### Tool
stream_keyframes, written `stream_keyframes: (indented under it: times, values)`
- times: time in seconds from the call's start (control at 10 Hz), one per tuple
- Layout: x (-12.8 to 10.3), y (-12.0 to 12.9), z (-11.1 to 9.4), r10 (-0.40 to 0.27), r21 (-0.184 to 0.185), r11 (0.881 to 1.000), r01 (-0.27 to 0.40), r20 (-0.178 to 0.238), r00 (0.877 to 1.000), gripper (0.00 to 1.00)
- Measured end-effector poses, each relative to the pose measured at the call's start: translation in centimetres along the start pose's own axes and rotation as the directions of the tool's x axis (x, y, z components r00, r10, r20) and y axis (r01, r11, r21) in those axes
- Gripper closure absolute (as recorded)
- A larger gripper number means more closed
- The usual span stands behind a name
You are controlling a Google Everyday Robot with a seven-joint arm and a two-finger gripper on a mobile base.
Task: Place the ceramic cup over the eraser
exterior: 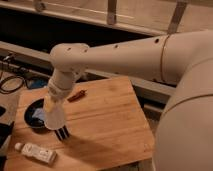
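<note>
The gripper (52, 101) hangs just above the eraser (63, 133), its fingers closed on the ceramic cup (54, 118), carried mouth-down so it can hood the eraser. The rim hides the eraser's upper end; the rest shows against the table (105, 125).

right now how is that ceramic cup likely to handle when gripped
The ceramic cup looks smooth and tapered, so it may slip from the gripper at its narrow end. It seems rigid, probably breakable if dropped. Wide rim down near the eraser, it should stand steadily.
</note>
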Motion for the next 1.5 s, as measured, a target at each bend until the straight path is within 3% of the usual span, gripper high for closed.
stream_keyframes:
  times: [0.5,1.2,1.5]
  values:
    - [0.3,-1.0,1.2,0.001,0.033,0.999,-0.001,-0.008,1.000,0.96]
    - [1.1,-2.4,3.2,0.048,0.010,0.999,-0.048,-0.018,0.999,0.30]
    - [0.8,-1.9,4.2,0.035,-0.017,0.999,-0.035,-0.022,0.999,0.28]
